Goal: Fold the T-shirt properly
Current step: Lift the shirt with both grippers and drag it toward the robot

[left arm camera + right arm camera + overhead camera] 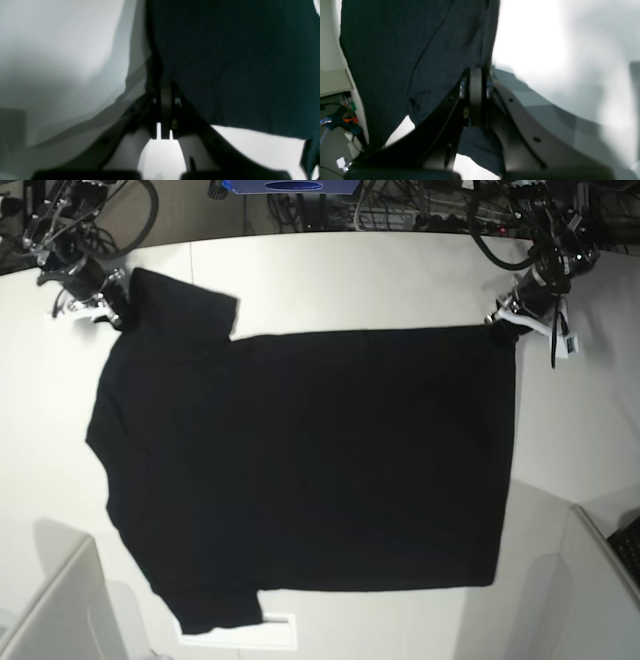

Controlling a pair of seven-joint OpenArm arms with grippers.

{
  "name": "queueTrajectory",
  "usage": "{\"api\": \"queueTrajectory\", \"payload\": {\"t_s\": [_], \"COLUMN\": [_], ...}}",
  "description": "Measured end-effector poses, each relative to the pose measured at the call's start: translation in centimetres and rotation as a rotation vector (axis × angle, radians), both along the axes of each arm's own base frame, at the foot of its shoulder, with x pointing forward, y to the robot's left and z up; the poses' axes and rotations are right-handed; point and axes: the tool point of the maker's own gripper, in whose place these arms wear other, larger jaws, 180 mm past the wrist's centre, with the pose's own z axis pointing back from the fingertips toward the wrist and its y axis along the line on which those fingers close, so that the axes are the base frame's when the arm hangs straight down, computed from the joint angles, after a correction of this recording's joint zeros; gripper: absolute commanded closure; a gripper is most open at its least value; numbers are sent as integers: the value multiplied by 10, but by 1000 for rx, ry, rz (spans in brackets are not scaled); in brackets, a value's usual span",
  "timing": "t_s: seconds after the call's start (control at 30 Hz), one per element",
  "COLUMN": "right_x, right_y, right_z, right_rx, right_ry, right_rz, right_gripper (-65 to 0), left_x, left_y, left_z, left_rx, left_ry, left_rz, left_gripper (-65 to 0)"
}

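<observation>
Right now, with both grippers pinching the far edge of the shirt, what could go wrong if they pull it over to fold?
The left gripper holds only the very corner of the T-shirt, and the right gripper only the shoulder, so either could slip out under tension.

One hold is on the hem and one on a shoulder, so the fold may come out skewed.

The near sleeve lies close to the table edge and could slide off.

in your base view the t-shirt [300, 470] lies spread flat across the table [380, 280], sleeves toward the left; the right gripper [108, 308] sits at its top-left corner, the left gripper [508, 320] at its top-right corner, both clamped on cloth
</observation>
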Motion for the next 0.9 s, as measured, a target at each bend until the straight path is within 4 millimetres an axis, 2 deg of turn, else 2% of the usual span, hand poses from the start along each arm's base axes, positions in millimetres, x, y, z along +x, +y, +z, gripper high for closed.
{"api": "queueTrajectory", "payload": {"t_s": [0.1,0.2,0.43,0.57,0.7,0.9], "right_x": [-17,-32,-38,-15,10,38], "right_y": [-1,2,14,15,19,25], "right_z": [5,13,50,71,80,95], "right_rx": [-54,-90,-170,-204,-162,-142], "right_ry": [41,67,18,-52,-62,-102], "right_rz": [38,63,144,166,160,182], "right_gripper": [0,0,0,0,0,0], "left_x": [-14,-19,-48,-35,-16,4], "left_y": [6,4,-2,-6,-7,6], "left_z": [12,25,44,62,65,76], "left_rx": [66,98,172,191,189,157], "left_ry": [9,-10,11,-49,-59,-50], "left_rz": [-26,-50,-106,-121,-130,-56], "left_gripper": [0,0,0,0,0,0]}}
